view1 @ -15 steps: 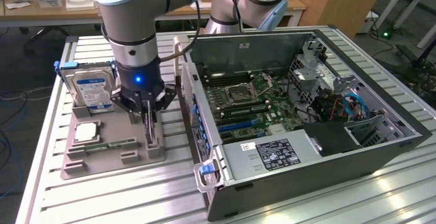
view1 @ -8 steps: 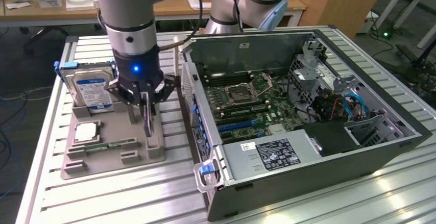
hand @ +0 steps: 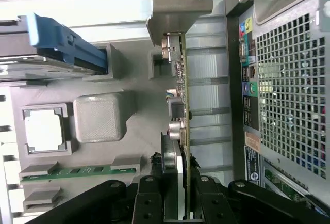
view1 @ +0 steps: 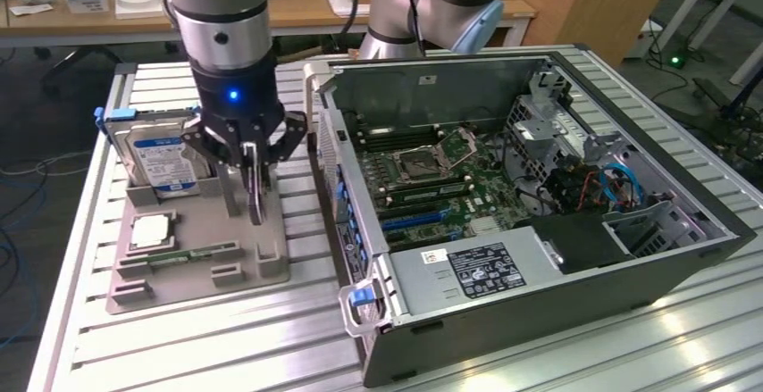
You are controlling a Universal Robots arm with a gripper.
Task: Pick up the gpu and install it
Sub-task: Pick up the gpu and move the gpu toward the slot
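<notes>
Wrist view: the jaws pinch the gpu point(hand: 181, 105) by its thin edge, upright over the tray point(hand: 139, 141). The hard drive point(view1: 161, 155) stands on the exterior view's left and the case point(view1: 537, 187) on its right. So narrow a hold could let the card twist and snag its bracket on the case wall.

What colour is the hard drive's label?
The hard drive's label is blue and white, best seen in the exterior view.

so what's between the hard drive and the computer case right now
The gpu, standing on edge in the jaws at the grey holder tray. The exterior view shows it between the hard drive and the computer case.
</notes>
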